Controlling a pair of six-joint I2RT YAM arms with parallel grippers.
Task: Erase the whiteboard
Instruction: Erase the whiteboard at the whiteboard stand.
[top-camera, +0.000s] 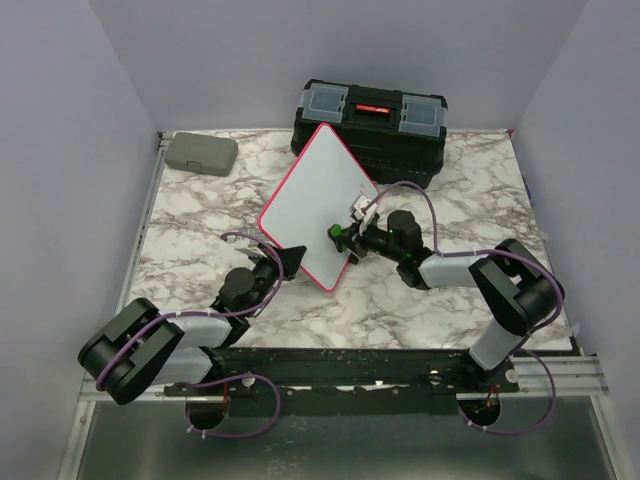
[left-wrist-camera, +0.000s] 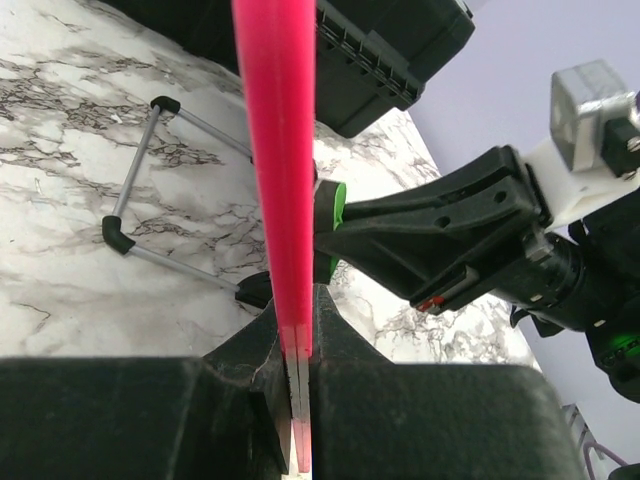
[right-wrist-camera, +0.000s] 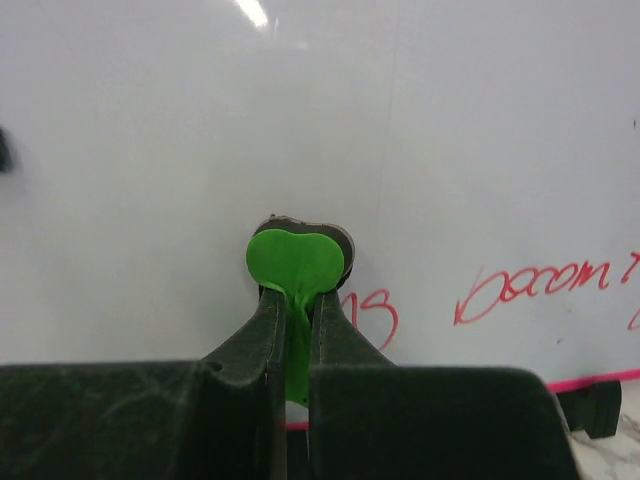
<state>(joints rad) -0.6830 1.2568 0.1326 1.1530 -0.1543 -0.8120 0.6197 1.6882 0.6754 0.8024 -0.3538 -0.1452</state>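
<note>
Handwriting (right-wrist-camera: 535, 285) shows only at right gripper (right-wrist-camera: 298, 300), clamped on green-tabbed eraser (right-wrist-camera: 295, 260). Left gripper (left-wrist-camera: 295, 310) pinches pink-framed whiteboard (left-wrist-camera: 280, 150); marbled table (top-camera: 200, 210), lilac walls (top-camera: 80, 80).

Whiteboard (top-camera: 315, 200): white face, thin red-pink frame. It is held at a slant above mid-table (top-camera: 200, 260), turned diamond-wise with one corner down and one toward the back. Red handwriting (right-wrist-camera: 540, 290) sits near one frame edge; the rest of the visible face is clean.
</note>
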